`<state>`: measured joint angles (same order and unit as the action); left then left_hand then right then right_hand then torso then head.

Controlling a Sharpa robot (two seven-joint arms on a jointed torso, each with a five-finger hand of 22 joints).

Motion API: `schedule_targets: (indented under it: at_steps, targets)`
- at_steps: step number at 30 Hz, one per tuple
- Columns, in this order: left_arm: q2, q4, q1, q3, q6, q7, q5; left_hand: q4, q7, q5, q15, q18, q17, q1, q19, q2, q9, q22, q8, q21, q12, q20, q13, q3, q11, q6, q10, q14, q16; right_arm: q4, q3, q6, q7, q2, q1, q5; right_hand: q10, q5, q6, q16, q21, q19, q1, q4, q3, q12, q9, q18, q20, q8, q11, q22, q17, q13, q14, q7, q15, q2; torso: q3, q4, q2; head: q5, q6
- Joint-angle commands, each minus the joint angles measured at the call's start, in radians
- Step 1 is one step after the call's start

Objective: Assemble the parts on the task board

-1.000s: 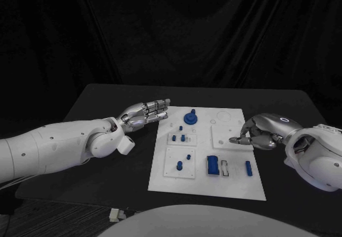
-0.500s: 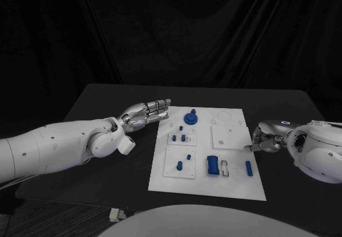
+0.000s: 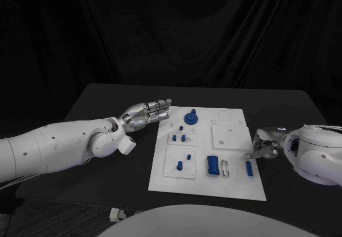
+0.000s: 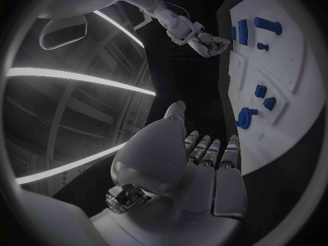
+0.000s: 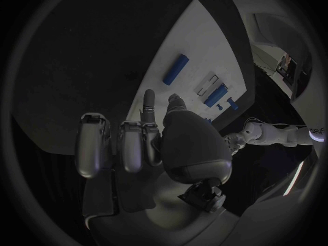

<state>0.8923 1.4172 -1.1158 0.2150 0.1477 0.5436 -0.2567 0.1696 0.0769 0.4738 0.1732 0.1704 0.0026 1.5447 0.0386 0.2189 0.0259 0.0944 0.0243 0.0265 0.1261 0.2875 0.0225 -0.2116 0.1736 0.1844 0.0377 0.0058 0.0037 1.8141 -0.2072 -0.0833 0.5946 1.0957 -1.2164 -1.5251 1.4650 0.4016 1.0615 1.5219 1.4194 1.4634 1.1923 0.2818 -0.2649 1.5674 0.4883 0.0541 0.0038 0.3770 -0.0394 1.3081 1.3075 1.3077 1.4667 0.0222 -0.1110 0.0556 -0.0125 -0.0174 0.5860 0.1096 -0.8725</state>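
Head view: right hand has pulled back off the task board since 1 s ago, when it sat over the upper-right square plate, and now lies at the board's right edge, just beside the blue bar, fingers curled in w/ nothing visible in them (right wrist view shows the same, bar ahead of the fingertips). Left hand hasn't moved: palm sideways by the board's upper-left corner, fingers straight and apart, holding nothing. Parts unchanged, e.g. blue round knob at the top, blue block lower middle
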Motion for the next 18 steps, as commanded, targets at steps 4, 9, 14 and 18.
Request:
schedule_targets:
  at_steps: [4, 9, 14, 18]
  targets:
    - [-0.001, 0.001, 0.002, -0.001, 0.012, 0.011, 0.007, -0.007, 0.002, 0.004, 0.007, 0.005, 0.000, 0.004, 0.003, 0.004, 0.001, 0.000, 0.004, 0.006, 0.004, 0.005, 0.001, -0.001, 0.005, 0.008, 0.001, 0.001, -0.001, -0.007, 0.000, -0.032, 0.030, -0.010, 0.009, 0.005, 0.106, -0.024, 0.015, -0.004, 0.002, 0.046, -0.003, 0.005, -0.007, 0.003, -0.004, -0.019, -0.008, -0.015, -0.007, 0.217, 0.134, 0.263, 0.081, 0.000, -0.008, 0.017, 0.0000, 0.0002, 0.000, -0.001, 0.000]
    - [-0.001, 0.001, 0.002, -0.001, 0.014, 0.011, 0.007, -0.007, 0.002, 0.005, 0.007, 0.005, 0.000, 0.004, 0.003, 0.004, 0.001, 0.000, 0.004, 0.006, 0.005, 0.005, 0.001, -0.001, 0.006, 0.008, 0.001, 0.001, -0.001, -0.013, 0.000, -0.028, 0.031, -0.021, 0.021, 0.006, 0.106, -0.033, 0.015, -0.005, 0.002, 0.046, -0.004, 0.005, -0.010, 0.003, -0.007, -0.019, -0.008, -0.023, -0.006, 0.217, 0.131, 0.263, 0.080, 0.001, -0.008, 0.020, -0.0001, 0.0004, 0.000, 0.002, 0.000]
    - [0.000, 0.001, 0.002, -0.001, 0.014, 0.012, 0.007, -0.007, 0.002, 0.005, 0.007, 0.005, 0.000, 0.004, 0.003, 0.004, 0.001, 0.000, 0.004, 0.006, 0.005, 0.005, 0.001, -0.001, 0.006, 0.008, 0.001, 0.001, -0.001, -0.018, 0.000, -0.027, 0.032, -0.028, 0.032, 0.006, 0.106, -0.035, 0.013, -0.006, -0.001, 0.044, -0.001, 0.002, -0.011, 0.003, -0.011, -0.018, -0.008, -0.030, -0.005, 0.216, 0.130, 0.263, 0.080, 0.002, -0.007, 0.020, -0.0001, 0.0004, 0.000, 0.003, 0.000]
    - [0.002, 0.001, 0.002, -0.001, 0.014, 0.011, 0.007, -0.007, 0.002, 0.005, 0.007, 0.005, 0.000, 0.004, 0.003, 0.004, 0.001, -0.001, 0.004, 0.005, 0.005, 0.005, 0.001, -0.001, 0.006, 0.007, 0.001, 0.002, -0.001, -0.020, 0.000, -0.026, 0.033, -0.032, 0.039, 0.007, 0.106, -0.034, 0.015, -0.007, -0.003, 0.043, 0.010, -0.002, -0.010, 0.003, -0.015, -0.018, -0.007, -0.039, -0.004, 0.215, 0.126, 0.263, 0.079, 0.003, -0.006, 0.022, -0.0002, -0.0003, 0.000, 0.003, 0.000]
